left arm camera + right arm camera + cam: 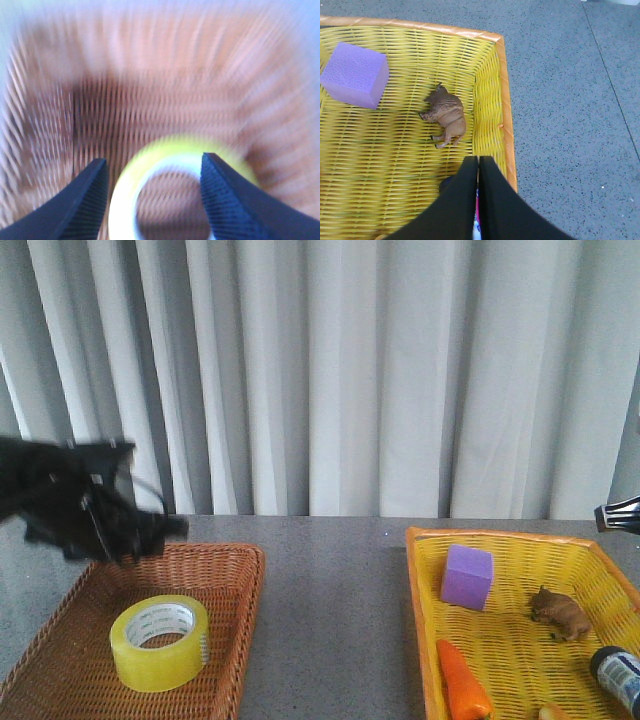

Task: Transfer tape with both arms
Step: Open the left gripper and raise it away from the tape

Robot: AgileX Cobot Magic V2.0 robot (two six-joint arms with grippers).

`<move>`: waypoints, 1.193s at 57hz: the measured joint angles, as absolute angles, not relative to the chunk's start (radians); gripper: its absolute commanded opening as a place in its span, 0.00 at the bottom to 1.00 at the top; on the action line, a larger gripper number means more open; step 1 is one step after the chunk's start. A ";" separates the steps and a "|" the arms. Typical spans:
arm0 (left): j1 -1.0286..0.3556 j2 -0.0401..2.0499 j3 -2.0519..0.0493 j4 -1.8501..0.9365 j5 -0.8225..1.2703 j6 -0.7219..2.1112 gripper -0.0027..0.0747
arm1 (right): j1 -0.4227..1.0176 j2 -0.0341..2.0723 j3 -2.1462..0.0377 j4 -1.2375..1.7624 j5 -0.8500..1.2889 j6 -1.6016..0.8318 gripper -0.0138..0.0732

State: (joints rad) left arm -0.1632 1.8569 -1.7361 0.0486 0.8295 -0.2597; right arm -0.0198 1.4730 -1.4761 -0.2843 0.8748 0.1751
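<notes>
The tape (160,641), a wide yellow roll with a white printed core, lies flat in the brown wicker basket (232,575) at the left. My left gripper (150,535) hangs blurred above the basket's far side, behind the roll. In the left wrist view the left gripper (154,172) is open and empty, with the tape (170,150) below and between the fingers (227,200). My right gripper (478,165) is shut and empty above the right side of the yellow basket (506,110). Only a tip of the right arm (620,515) shows in the front view.
The yellow basket (425,600) at the right holds a purple cube (468,577), a brown toy animal (560,612), an orange carrot (463,682) and a dark bottle (618,672). Grey tabletop (335,620) lies between the baskets. A white curtain hangs behind.
</notes>
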 measured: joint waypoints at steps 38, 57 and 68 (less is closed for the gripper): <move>-0.163 1.358 -1.956 0.041 0.870 -0.127 0.03 | -0.020 1.473 -1.476 -0.284 0.875 0.175 0.15; -0.163 1.278 -1.960 0.041 0.939 -0.126 0.03 | -0.020 1.473 -1.476 -0.284 0.875 0.175 0.15; -0.163 1.278 -1.960 0.041 0.940 -0.126 0.03 | -0.020 1.473 -1.476 -0.284 0.875 0.175 0.15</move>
